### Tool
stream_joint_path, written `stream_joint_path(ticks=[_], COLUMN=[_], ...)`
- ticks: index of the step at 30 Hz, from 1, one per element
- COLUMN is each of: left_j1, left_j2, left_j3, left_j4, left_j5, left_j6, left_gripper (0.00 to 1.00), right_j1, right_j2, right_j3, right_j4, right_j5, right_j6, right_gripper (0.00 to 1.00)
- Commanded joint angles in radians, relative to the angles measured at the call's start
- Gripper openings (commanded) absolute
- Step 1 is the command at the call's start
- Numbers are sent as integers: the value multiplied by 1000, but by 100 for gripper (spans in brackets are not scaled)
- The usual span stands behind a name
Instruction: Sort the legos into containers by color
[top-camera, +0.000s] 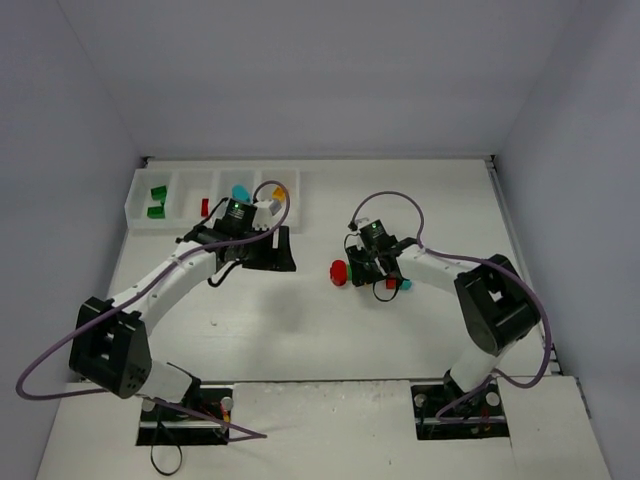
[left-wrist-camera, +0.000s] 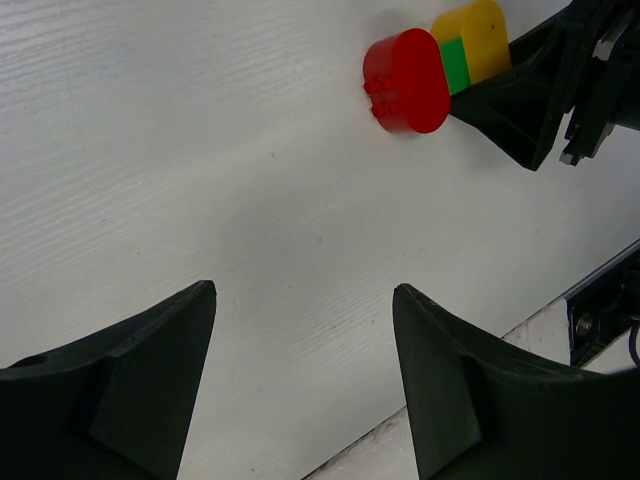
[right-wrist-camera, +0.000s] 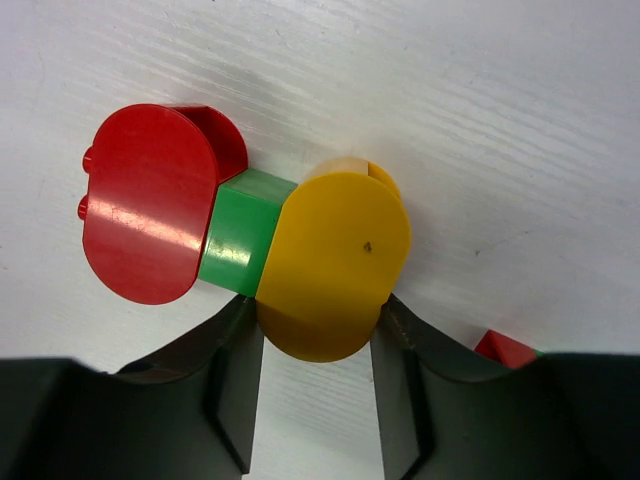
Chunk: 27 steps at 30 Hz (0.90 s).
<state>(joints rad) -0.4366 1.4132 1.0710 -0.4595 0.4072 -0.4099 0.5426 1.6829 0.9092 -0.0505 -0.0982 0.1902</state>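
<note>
top view: tray (top-camera: 137, 218) sits far left with a few sorted bits in it. left gripper (top-camera: 266, 208) hangs by its right end, right gripper (top-camera: 362, 272) is mid-table.
left wrist view: its fingers (left-wrist-camera: 140, 385) stand apart, nothing between them.
right wrist view: jaws are clamped on the yellow end of a red-green-yellow stack (right-wrist-camera: 240, 235) lying on the table (right-wrist-camera: 500, 120). looks like the pull-apart step, so i'd guess the left needs to grab the red end next.
</note>
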Motion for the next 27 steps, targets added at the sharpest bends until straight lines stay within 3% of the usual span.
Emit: stream_joint_path(ticks=[1, 3, 5, 10, 18, 27], left_j1=[4, 4, 4, 4, -8, -45], left_j2=[1, 13, 26, 53, 105, 173], left_j3=[35, 38, 40, 53, 76, 125], left_j4=[77, 96, 136, 225, 389, 469], left_j5=[53, 77, 123, 218, 340, 344], left_j6=[-29, -52, -72, -145, -276, -313], left_gripper=[65, 65, 65, 71, 72, 72], right_j1=[-6, -6, -6, -6, -6, -6], right_j2=[-28, -63, -109, -222, -313, -341], right_j3=[16, 2, -9, -61, -105, -124], right_j4=[43, 81, 113, 199, 277, 314], right_j5=[-5, -6, -12, -29, -63, -90], right_j6=[-6, -8, -6, -5, -17, -12], right_gripper=[24, 8, 0, 0, 0, 0])
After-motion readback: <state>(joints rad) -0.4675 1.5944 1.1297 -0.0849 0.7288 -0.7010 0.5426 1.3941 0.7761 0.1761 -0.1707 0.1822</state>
